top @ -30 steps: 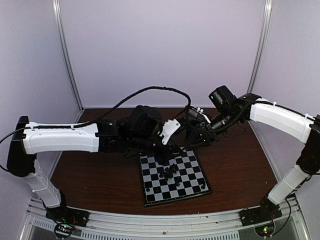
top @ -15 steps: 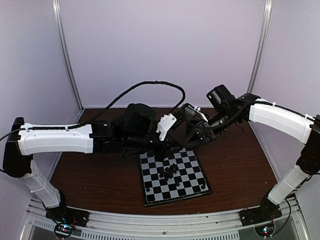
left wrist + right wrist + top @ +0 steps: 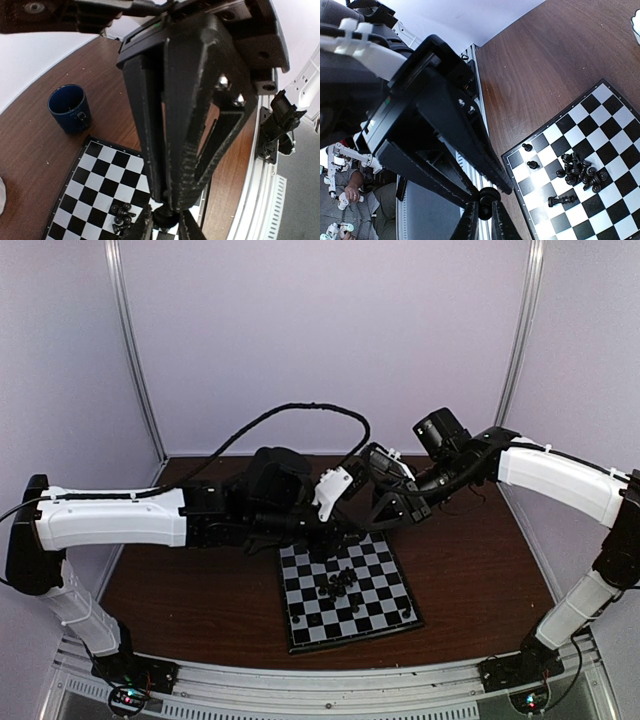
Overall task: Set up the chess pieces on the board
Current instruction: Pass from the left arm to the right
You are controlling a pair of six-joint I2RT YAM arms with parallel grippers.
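The right claw (image 3: 485,206) was pinched shut on a tiny black chess piece (image 3: 485,196), low in the frame. The left claw (image 3: 167,205) gripped the same piece narrowly from the other side (a mid-air handover, it seemed). The left would do well to let go only once the right held firm. Below them, the board (image 3: 620,127) carried a loose heap of pieces (image 3: 580,172). The brown tabletop (image 3: 560,60) also bore a blue mug (image 3: 70,107); pale lilac walls (image 3: 320,340) enclosed it.
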